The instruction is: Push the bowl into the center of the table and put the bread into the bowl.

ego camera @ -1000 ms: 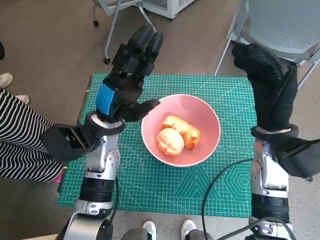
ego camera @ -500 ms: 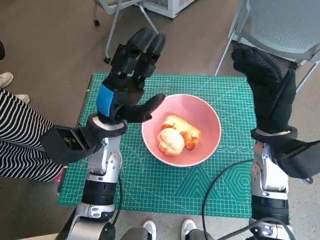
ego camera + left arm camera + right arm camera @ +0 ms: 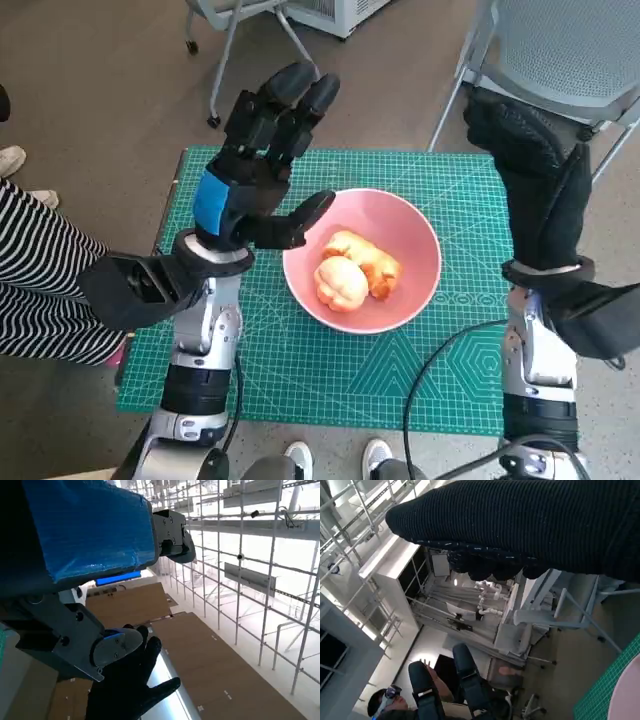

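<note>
On our left side, the left hand (image 3: 262, 165) was up off the bench (image 3: 300, 375), fingers spread wide and holding nothing, thumb tip just by the rim of the pink bowl (image 3: 418, 240). The bowl sat about mid-bench on the green cutting mat (image 3: 330, 370), and the bread (image 3: 355, 270) was already lying inside it, so honestly both steps looked done to us. Next move we'd guess was just pulling the arms clear without clipping the rim. Over on the right, the right hand (image 3: 535, 175) was raised too, gloved fingers straight, nothing in it. Around us: brown floor, a grey chair (image 3: 560, 50) behind, and a person's striped leg (image 3: 40, 285) at far left.
</note>
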Available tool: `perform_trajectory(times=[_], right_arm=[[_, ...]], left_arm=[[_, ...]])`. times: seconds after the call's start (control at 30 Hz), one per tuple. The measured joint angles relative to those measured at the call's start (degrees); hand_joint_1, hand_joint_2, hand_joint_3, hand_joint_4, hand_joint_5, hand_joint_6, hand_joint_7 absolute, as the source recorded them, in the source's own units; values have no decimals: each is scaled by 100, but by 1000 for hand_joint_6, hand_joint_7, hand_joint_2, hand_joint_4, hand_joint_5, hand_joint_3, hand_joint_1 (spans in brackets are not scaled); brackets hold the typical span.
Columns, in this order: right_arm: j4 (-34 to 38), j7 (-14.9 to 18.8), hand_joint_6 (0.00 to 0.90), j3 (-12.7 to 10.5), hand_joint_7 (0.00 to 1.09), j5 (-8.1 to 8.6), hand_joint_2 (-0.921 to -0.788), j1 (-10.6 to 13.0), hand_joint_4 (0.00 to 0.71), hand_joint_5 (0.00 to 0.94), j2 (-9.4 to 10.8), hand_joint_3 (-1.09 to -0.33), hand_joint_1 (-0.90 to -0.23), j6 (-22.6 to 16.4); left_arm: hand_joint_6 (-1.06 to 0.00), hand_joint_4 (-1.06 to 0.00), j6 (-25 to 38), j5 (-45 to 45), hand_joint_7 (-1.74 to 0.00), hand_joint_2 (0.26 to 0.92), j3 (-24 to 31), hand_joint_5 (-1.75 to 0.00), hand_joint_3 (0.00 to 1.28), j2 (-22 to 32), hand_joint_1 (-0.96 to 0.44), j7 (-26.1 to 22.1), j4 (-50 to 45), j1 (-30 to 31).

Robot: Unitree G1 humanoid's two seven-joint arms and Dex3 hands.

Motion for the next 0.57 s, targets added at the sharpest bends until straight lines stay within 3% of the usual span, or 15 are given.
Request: perform_trajectory(times=[0.57], right_arm=[[-48, -1, 113, -17, 532, 4, -921, 22, 231, 4, 28, -679, -687, -1]], left_arm=[[1, 1, 0, 62, -607, 626, -8, -437, 796, 12, 75, 92, 0, 4]])
